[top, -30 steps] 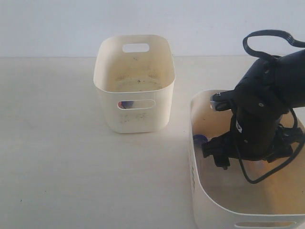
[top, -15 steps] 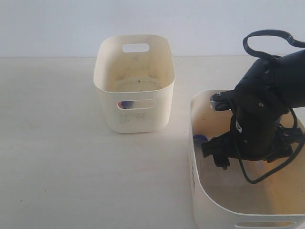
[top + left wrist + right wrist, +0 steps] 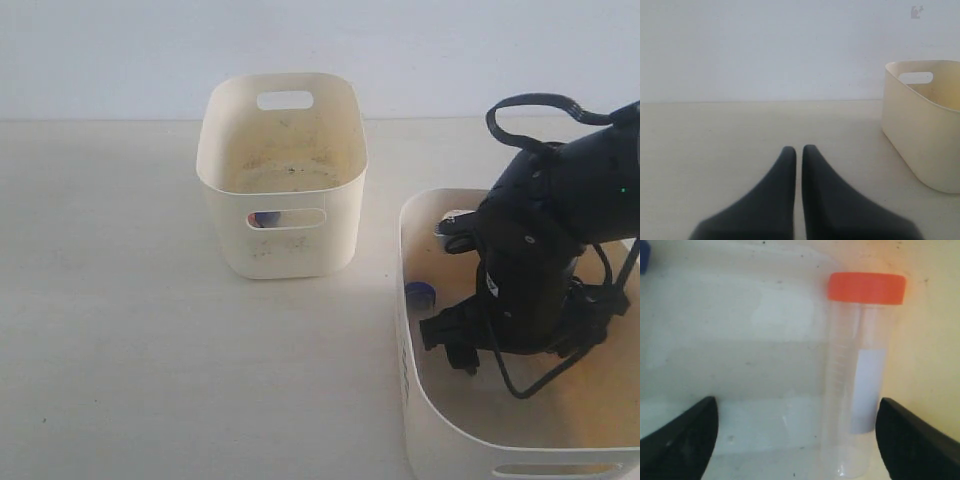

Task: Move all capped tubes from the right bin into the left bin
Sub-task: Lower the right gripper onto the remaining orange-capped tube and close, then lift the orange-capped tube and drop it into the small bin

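Note:
In the right wrist view a clear capped tube point(image 3: 855, 385) with an orange-red cap lies on the floor of the right bin point(image 3: 412, 410). My right gripper point(image 3: 797, 432) is open, its two dark fingers wide apart, and the tube's lower end lies between them, close to one finger point(image 3: 912, 440). A blue cap point(image 3: 420, 292) shows by the right bin's near-left wall, and its corner appears in the wrist view too point(image 3: 644, 255). The left bin point(image 3: 284, 175) stands apart, with a blue cap point(image 3: 264, 218) visible through its handle slot. My left gripper point(image 3: 799, 150) is shut over bare table, holding nothing.
The right arm's black body point(image 3: 545, 260) and cable loop fill much of the right bin and hide its floor in the exterior view. The left bin's side point(image 3: 920, 120) is off to one side in the left wrist view. A pale wall backs the table.
The right arm has shifted slightly left and lower inside the right bin. The left bin and the blue cap have not moved.

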`<state>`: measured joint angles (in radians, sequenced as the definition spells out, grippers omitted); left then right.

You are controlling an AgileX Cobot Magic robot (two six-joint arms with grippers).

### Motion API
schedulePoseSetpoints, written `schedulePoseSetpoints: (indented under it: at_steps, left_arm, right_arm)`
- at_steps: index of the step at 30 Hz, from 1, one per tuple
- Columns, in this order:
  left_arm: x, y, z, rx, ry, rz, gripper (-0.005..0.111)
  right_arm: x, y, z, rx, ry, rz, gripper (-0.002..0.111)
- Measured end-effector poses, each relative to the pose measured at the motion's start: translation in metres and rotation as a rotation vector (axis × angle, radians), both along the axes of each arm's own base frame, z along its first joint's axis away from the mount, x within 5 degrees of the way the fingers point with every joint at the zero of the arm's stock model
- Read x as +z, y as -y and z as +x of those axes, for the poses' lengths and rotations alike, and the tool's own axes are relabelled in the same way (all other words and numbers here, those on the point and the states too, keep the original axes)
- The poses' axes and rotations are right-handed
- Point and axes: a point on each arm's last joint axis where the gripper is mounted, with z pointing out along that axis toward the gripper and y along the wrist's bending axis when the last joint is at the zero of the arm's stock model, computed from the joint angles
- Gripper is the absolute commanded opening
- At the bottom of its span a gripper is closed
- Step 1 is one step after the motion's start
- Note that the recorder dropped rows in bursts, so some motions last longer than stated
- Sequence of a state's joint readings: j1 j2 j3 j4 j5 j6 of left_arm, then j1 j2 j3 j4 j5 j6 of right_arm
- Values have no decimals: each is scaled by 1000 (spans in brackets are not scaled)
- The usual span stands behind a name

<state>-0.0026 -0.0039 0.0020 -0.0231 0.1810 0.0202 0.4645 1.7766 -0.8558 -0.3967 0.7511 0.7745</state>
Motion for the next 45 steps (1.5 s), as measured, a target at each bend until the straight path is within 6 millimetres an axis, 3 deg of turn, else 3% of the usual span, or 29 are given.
schedulePoseSetpoints:
  at_steps: [24,28,36,45]
  left_arm:
    - [0,0,0,0,0,0,4]
    - [0,0,0,0,0,0,4]
    - [0,0,0,0,0,0,4]
    - [0,0,0,0,0,0,4]
  right_arm:
    - [17,-6,5,81,-16,49,79]
    - [7,-6,6,82,-45,35,63]
    - [1,-8,7,77,-62,40,3]
    - [2,-8,6,73,-61,43,0]
